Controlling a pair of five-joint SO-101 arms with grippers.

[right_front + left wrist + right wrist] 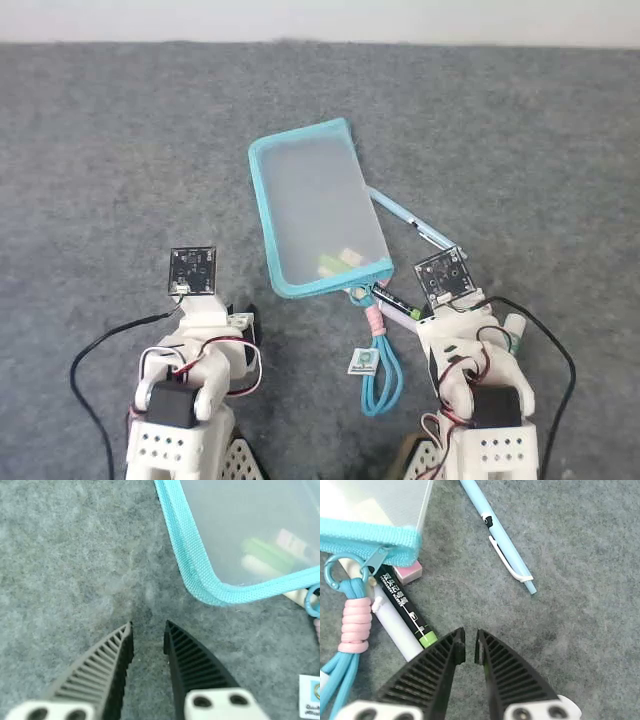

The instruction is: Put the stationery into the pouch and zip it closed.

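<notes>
A: What about the left gripper (148,625)?
B: It hangs low over the grey mat (110,150), its tips aimed at bare felt just short of the near left corner of the pouch (310,190). The fingers stand a little apart and hold nothing.
A: And the pouch itself?
B: It lies flat on the mat in the middle, a bit beyond the two arms, with its far end leaning left. It has teal edging and a clear face. Through the face a green piece (330,264) and a cream piece (352,257) show side by side at the near end.
A: Is it zipped?
B: I cannot tell. The zipper pull (375,559) sits at the near right corner. A ring (337,572) hangs from it, then a pink wrap (356,622), then a blue strap (382,385) looping back toward the arms, with a small tag (362,362) beside it.
A: What lies outside?
B: A white pen (395,630) and a black marker (405,607) lie side by side just right of the wrap, and the marker's far end reaches under that corner. A pink eraser (407,572) pokes out from under the same corner, against the marker. Farther right a blue pen (500,540) lies slanted on the mat, its far end at the pouch's long right edge and its clip end nearer the right arm.
A: The right gripper (470,631)?
B: It is over the mat, tips just beside the marker's green end. Its fingers are only a slit apart, with nothing between them.
</notes>
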